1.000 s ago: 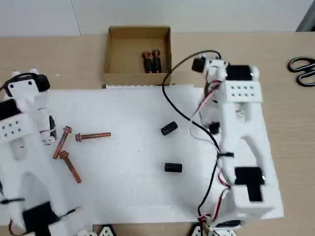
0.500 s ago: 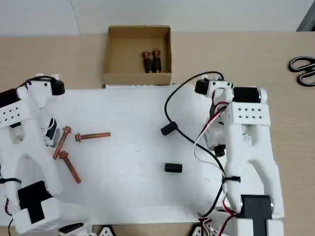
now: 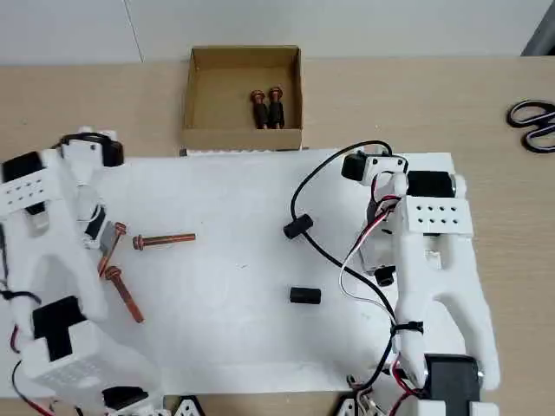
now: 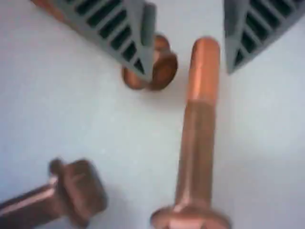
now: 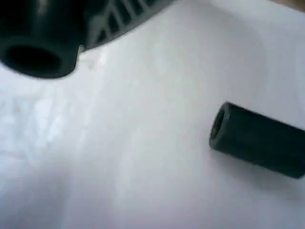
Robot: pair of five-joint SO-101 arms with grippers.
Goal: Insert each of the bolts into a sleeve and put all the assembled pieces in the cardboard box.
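Note:
Three copper bolts lie on the white foam at the left: one level (image 3: 165, 239) and two slanted (image 3: 110, 251) (image 3: 124, 293). My left gripper (image 3: 98, 229) hangs over them, open. In the left wrist view its grey fingers (image 4: 119, 28) straddle the tip of one bolt (image 4: 198, 138), with another bolt's head (image 4: 159, 69) under one finger. My right gripper (image 3: 382, 274) is shut on a black sleeve (image 5: 35, 47), low over the foam. Two loose sleeves (image 3: 297, 227) (image 3: 305, 295) lie mid-mat; one sleeve (image 5: 259, 140) lies near the held one.
The cardboard box (image 3: 201, 95) stands beyond the foam mat (image 3: 234, 347) and holds two assembled pieces (image 3: 267, 107). Scissors (image 3: 533, 114) lie at the far right on the wooden table. A black cable (image 3: 303, 195) loops from the right arm over the mat.
My left arm has swung in toward the bolts. The right arm has drawn back toward the near edge, carrying the sleeve with it.

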